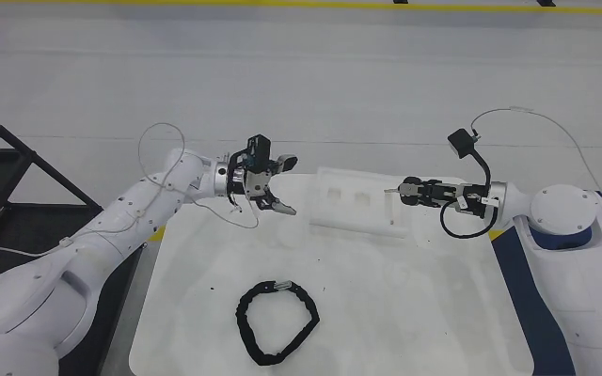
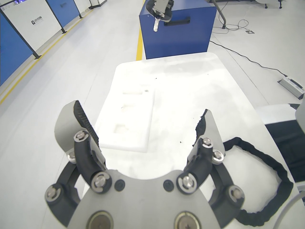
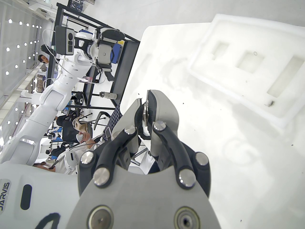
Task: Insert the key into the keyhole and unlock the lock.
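A black fabric-covered chain lock (image 1: 277, 321) lies looped on the white table (image 1: 423, 310), its silver lock body (image 1: 274, 287) at the far side of the loop. My left gripper (image 1: 289, 186) hangs open and empty above the table's far left part, well above the chain (image 2: 262, 158); its fingers (image 2: 79, 120) stand wide apart. My right gripper (image 1: 404, 190) is shut on the key (image 1: 390, 191), held above the foam tray's right end. The key's metal head (image 3: 145, 113) sits between the pads, and its blade (image 2: 156, 26) points out of the gripper.
A white foam tray (image 1: 362, 202) with several rectangular recesses lies at the table's far middle, between the two grippers. A blue cabinet (image 2: 178, 32) stands on the floor beyond the table's right end. A black frame (image 1: 38, 179) stands to the left.
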Controlling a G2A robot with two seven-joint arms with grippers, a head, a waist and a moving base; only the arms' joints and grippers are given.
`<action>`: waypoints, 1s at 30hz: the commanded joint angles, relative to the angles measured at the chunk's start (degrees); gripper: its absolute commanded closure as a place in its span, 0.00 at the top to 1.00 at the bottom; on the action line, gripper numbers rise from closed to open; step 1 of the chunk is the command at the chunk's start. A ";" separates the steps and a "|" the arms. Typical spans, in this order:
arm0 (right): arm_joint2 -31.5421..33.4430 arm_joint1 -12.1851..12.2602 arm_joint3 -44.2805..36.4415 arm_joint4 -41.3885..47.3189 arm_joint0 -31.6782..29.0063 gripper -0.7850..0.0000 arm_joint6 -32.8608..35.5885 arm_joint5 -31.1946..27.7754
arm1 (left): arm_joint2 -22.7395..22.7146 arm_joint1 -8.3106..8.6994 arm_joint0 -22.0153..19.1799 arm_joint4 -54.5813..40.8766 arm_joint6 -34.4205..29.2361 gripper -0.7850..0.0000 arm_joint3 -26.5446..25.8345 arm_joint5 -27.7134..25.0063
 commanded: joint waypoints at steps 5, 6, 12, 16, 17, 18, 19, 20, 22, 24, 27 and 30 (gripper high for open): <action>0.00 0.00 0.00 0.00 0.00 0.00 0.00 0.00 | 3.76 0.94 0.85 6.60 3.48 1.00 -2.49 0.00; 0.00 0.00 0.00 0.00 0.00 0.00 0.00 0.00 | 4.97 0.95 0.74 7.43 3.73 1.00 -2.46 0.00; 0.00 0.00 0.00 0.00 0.00 0.00 0.00 0.00 | 7.15 0.58 2.57 15.48 5.60 1.00 -3.42 0.00; 0.00 0.00 0.00 0.00 0.00 0.00 0.00 0.00 | 7.15 0.20 4.96 22.09 8.97 1.00 -2.50 0.00; 0.00 0.00 0.00 0.00 0.00 0.00 0.00 0.00 | 7.15 0.09 5.56 23.78 9.95 1.00 -2.10 0.00; 0.00 0.00 0.00 0.00 0.00 0.00 0.00 0.00 | 7.15 -0.03 5.90 26.24 10.68 1.00 -1.79 0.00; 0.00 0.00 0.00 0.00 0.00 0.00 0.00 0.00 | 7.15 -0.16 6.30 28.47 12.06 1.00 -1.49 0.00; 0.00 0.00 0.00 0.00 0.00 0.00 0.00 0.00 | 7.15 -0.28 6.65 30.51 13.27 1.00 -1.15 0.00; 0.00 0.00 0.00 0.00 0.00 0.00 0.00 0.00 | 7.15 -0.51 7.17 32.36 13.27 1.00 -0.95 0.00; 0.00 0.00 0.00 0.00 0.00 0.00 0.00 0.00 | 7.15 -0.73 7.63 33.53 13.27 1.00 -0.50 0.00; 0.00 0.00 0.00 0.00 0.00 0.00 0.00 0.00 | 7.15 -1.07 8.24 34.84 13.28 1.00 -0.16 0.00; 0.00 0.00 0.00 0.00 0.00 0.00 0.00 0.00 | 7.15 -1.23 8.53 35.43 13.28 1.00 -0.17 0.00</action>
